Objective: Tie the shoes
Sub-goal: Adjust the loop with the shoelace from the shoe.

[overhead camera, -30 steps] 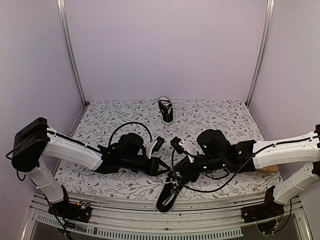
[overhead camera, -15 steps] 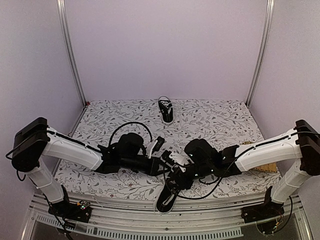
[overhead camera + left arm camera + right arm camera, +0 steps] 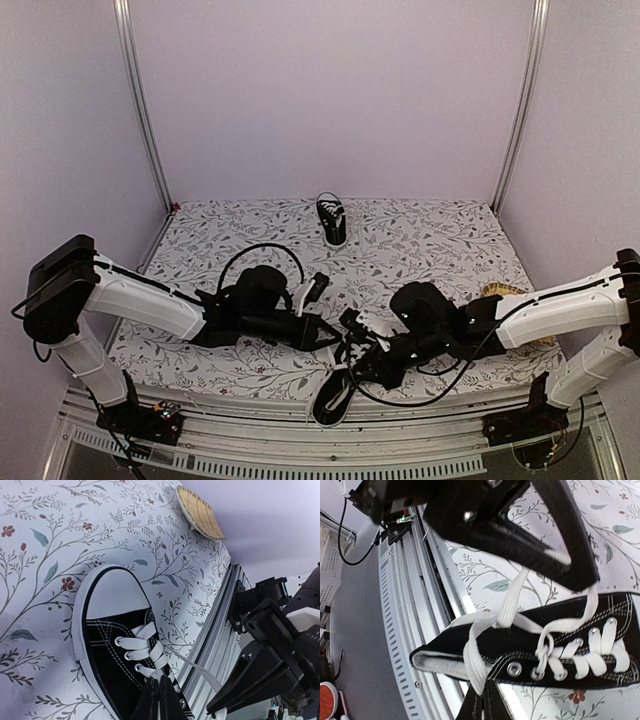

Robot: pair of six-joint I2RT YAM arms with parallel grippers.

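Now your right gripper [image 3: 481,692], lately open, is pinching a lace [image 3: 472,665] of the near shoe [image 3: 335,395]; left gripper [image 3: 160,692] is clamping another, enabling knotting.

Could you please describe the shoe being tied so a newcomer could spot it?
On the floral-patterned table, find the near edge's middle. The small black canvas sneaker there overhangs the edge, its white laces pinched by the left gripper and right gripper, unlike its twin by the back wall.

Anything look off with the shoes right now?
Yes: the near shoe lies askew at the table's front edge, heel overhanging the metal rail, while the left gripper and right gripper pinch its laces. The other shoe sits far back.
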